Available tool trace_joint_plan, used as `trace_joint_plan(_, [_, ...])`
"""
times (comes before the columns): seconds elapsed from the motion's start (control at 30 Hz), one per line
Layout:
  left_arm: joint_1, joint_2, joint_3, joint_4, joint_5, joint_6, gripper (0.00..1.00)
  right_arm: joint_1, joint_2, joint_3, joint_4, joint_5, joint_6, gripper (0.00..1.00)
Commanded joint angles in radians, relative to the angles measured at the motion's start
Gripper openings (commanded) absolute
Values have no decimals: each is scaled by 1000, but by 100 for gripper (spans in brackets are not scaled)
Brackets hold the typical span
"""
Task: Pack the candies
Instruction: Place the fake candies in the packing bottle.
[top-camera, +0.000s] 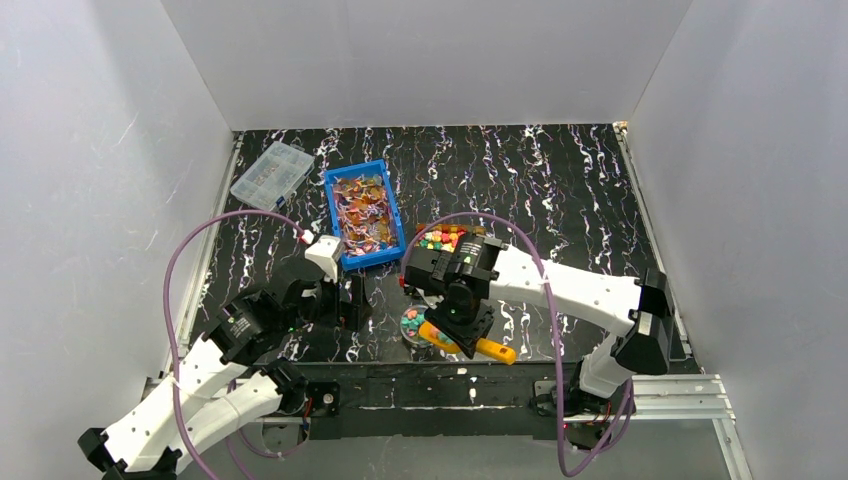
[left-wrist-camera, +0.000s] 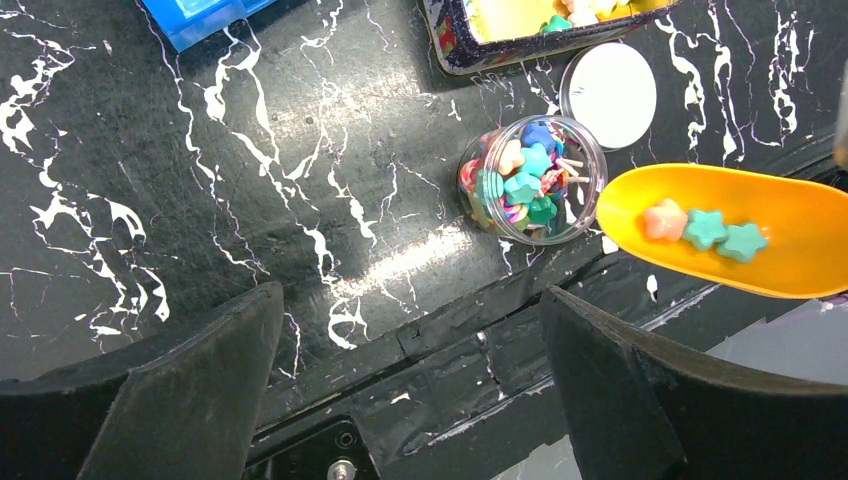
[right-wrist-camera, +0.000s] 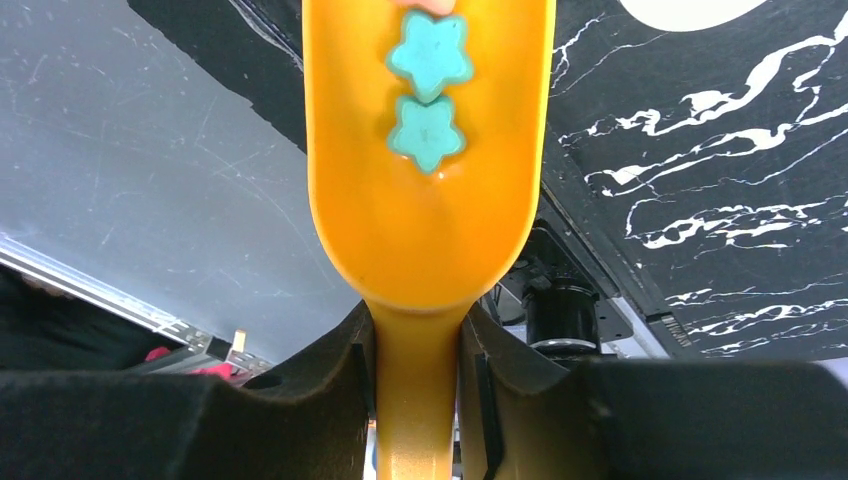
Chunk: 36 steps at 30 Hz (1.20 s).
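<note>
The right jaws are clamped on the handle of the orange scoop (right-wrist-camera: 430, 230) and keep its bowl about level, so the three star candies (left-wrist-camera: 705, 228) in it (one peach, two teal) do not slide out early. The bowl's lip hangs at 3 o'clock of the small clear jar (left-wrist-camera: 530, 180), which looks placed for a tip into its mouth. The jar is already heaped with candies, so spill seems the risk. The white lid (left-wrist-camera: 610, 95) lies flat at 1 o'clock of the jar, leaving the mouth free. The left jaws stand wide open on nothing, at 9 o'clock of the jar in the top view – likely waiting to steady it.

The top view best shows the supply: a blue bin (top-camera: 333, 215) of wrapped candies at 11 o'clock of the jar and a tray (top-camera: 440, 238) of bright ones at 12. The left wrist view best shows how full the jar is. The right wrist view shows the grip itself – but no jar.
</note>
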<state>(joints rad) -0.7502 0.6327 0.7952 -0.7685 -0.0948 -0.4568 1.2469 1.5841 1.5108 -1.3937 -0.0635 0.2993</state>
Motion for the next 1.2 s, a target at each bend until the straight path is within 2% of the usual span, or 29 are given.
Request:
trace_joint_plan(0.0, [-2,-16,4,-22,-13,-3,99,6,30,56,-30,-37,48,1])
trace_joint_plan(0.5, [-4,-40,4,-22,11,-2,99,2,93,50,-30,-105,131,1])
trace_joint_plan(0.77, [-3,-62,1,-20,13,-3,99,-16,70,3,-30,-105,166,1])
trace_joint_plan(1.17, [-3,-58,-1,-19,16,-2,99,-23,-3,14,-9,57,198,1])
